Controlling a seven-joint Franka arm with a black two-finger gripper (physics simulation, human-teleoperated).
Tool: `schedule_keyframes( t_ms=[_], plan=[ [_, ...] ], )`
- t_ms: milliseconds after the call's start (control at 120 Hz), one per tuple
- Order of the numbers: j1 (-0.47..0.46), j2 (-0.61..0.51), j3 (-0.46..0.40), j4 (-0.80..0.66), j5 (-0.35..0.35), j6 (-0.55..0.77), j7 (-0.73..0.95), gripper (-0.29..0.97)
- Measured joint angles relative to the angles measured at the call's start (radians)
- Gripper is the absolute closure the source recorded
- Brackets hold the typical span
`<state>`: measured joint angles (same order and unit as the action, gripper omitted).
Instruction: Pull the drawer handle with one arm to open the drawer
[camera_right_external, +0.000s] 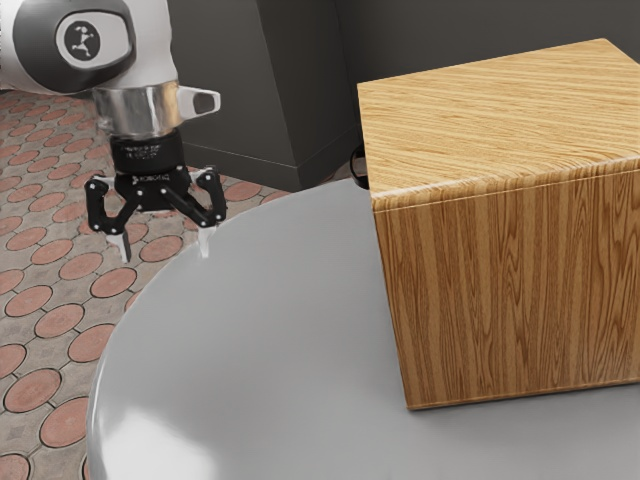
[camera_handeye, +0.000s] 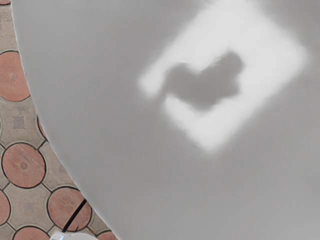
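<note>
My glossy white robot arm (camera_right_external: 40, 60) carries a polished silver wrist collar (camera_right_external: 150, 108) and a black two-finger gripper (camera_right_external: 164, 247) with pale fingertips (camera_right_external: 203, 245). The boxy wooden cabinet (camera_right_external: 500, 250) wears honey-brown oak grain, streaked vertically down its side. The round glossy table (camera_right_external: 270, 370) is plain light grey under a white glare patch (camera_handeye: 225, 80). The tiled floor (camera_right_external: 50, 270) repeats dark-ringed terracotta discs on beige.

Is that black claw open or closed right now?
Open: the gripper hangs spread wide over the table edge, with nothing between its fingers.
</note>
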<state>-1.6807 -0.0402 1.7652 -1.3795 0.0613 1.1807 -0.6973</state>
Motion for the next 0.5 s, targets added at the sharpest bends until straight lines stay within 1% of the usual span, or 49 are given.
schedule_keyframes(
  t_ms=[108, 242, 275, 325, 358, 400, 500],
  plan=[
    [-0.028, 0.000, 0.002, 0.000, 0.002, 0.097, -0.137, 0.00],
    [-0.052, -0.021, 0.003, 0.005, 0.000, 0.162, -0.274, 0.00],
    [-0.047, -0.029, 0.001, 0.040, -0.001, 0.169, -0.303, 0.00],
    [-0.029, -0.019, -0.001, 0.164, 0.006, 0.151, -0.348, 0.00],
    [-0.018, -0.015, -0.020, 0.228, 0.009, 0.140, -0.376, 0.00],
    [-0.013, -0.013, -0.060, 0.267, 0.012, 0.127, -0.410, 0.00],
    [-0.072, -0.011, -0.126, 0.287, 0.012, 0.106, -0.482, 0.00]
  ],
)
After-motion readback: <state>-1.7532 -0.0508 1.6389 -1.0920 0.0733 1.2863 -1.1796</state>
